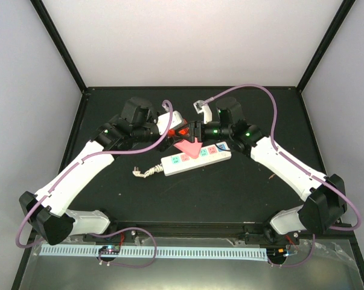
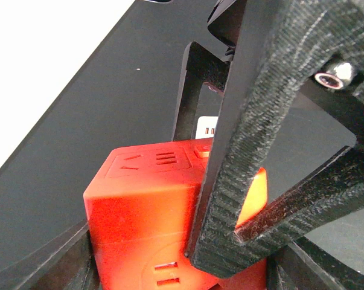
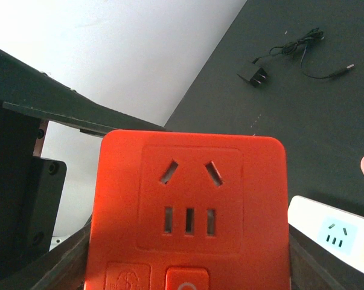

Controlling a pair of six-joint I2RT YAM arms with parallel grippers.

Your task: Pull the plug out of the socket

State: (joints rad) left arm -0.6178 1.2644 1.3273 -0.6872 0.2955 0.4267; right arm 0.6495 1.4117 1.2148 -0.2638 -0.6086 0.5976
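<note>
While the right fingers (image 3: pixel 49 269) clamp an orange cube adapter (image 3: pixel 191 205) by two opposite sides, its outlet face turned to that wrist camera, the left fingers (image 2: pixel 43 269) stand on either side of the same cube (image 2: pixel 139 211). One left finger lies against the cube's side. The other is hidden behind a black ribbed bar (image 2: pixel 254 151) of the opposite arm, so I cannot tell whether that grip is closed.

From above, both arms meet over the middle of the dark surface (image 1: pixel 230 193) with the cube (image 1: pixel 182 130) between them. Just nearer than the cube lies the socket (image 1: pixel 197 158), flat on the surface and slanting up to the right, its pastel outlet faces upward. One white end with a pale blue face (image 3: pixel 335 232) shows low in the right wrist view.

A pink piece (image 1: pixel 191 147) sits at the strip's far long edge, and whether it is plugged in cannot be told. The bundled cord with its plug trails from the strip's left end. A small black charger (image 3: pixel 252 75) with a thin cable lies well apart on the surface.
</note>
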